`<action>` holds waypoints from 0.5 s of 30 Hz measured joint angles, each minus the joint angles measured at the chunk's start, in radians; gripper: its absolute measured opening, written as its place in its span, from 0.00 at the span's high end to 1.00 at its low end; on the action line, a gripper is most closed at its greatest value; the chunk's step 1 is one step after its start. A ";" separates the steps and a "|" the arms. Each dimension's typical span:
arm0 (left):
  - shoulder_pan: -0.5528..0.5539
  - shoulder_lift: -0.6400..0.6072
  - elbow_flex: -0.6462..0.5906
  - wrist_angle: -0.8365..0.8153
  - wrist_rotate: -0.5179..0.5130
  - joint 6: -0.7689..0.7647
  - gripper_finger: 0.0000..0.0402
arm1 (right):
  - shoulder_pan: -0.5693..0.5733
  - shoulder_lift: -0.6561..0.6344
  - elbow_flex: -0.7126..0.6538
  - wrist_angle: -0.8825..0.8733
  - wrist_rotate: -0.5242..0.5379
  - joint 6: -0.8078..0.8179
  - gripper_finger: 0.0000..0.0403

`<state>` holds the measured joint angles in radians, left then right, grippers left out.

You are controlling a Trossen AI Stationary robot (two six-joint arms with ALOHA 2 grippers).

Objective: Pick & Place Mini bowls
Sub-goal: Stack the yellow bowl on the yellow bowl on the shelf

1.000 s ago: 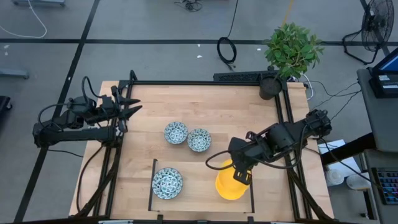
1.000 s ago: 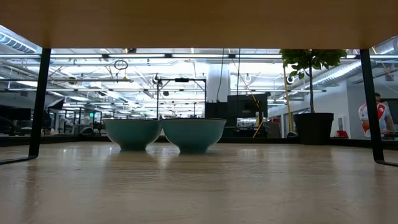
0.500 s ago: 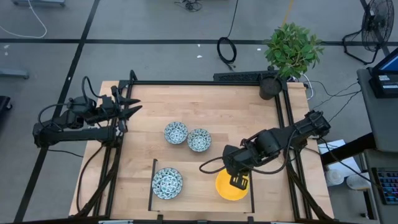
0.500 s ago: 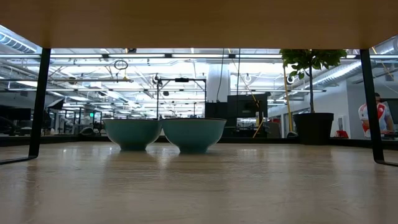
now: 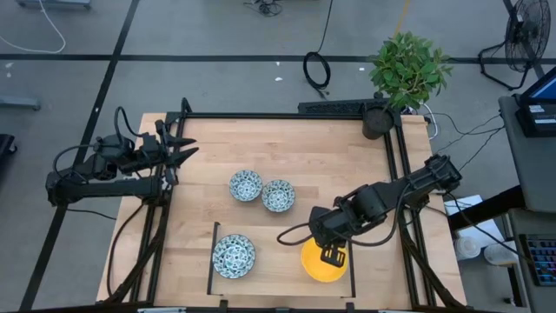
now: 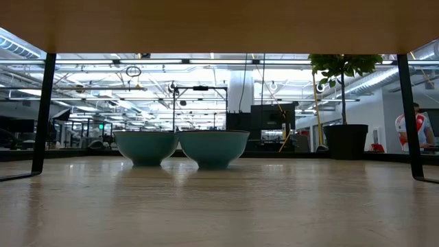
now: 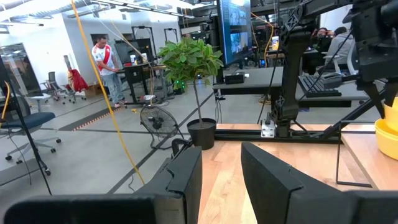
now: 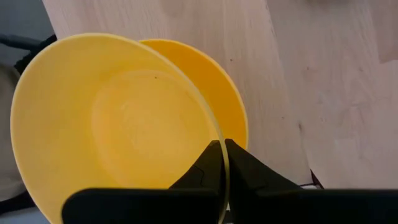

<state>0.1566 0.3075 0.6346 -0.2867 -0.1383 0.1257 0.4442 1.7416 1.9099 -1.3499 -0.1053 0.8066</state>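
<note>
Since a second ago the right arm has swung inward and lowered its load, so the right gripper [image 5: 333, 255] now sits over the near right part of the light wooden table [image 5: 330, 165]. Its two dark fingers [image 8: 245, 171] are pinched together on the rim of a plain bright yellow mini bowl [image 8: 112, 127], held tilted over a second yellow bowl [image 8: 225, 106] lying just beneath and partly covered by it. From above the yellow bowls read as one disc [image 5: 317, 265] inside the black frame rail at the table's near edge.

Three white bowls with dense blue pattern lie apart from this: one [image 5: 234, 256] in the near left, and a pair [image 5: 246, 185] [image 5: 278, 196] touching near the middle.

At the far left corner the left gripper [image 5: 178, 152] waits, fingers [image 7: 186, 177] parted and holding nothing. A dark round pot with a leafy green plant [image 5: 407, 69] stands at the far right corner.
</note>
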 joint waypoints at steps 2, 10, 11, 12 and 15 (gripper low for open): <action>0.000 0.000 0.000 0.000 0.000 0.000 0.71 | 0.000 0.000 0.000 0.000 0.001 0.000 1.00; 0.000 0.000 0.000 0.000 0.000 0.000 0.71 | 0.000 0.000 0.000 0.000 0.030 -0.003 1.00; 0.000 0.000 0.000 0.000 0.000 0.000 0.71 | 0.000 0.000 0.000 0.001 0.030 -0.004 1.00; 0.000 0.000 0.000 0.000 0.000 0.000 0.71 | 0.000 0.000 0.000 0.003 0.030 -0.003 1.00; 0.000 0.000 0.000 0.000 0.000 0.000 0.71 | 0.000 0.000 0.000 0.015 0.030 -0.002 1.00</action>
<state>0.1566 0.3073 0.6346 -0.2867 -0.1383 0.1257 0.4446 1.7416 1.9099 -1.3349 -0.0752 0.8045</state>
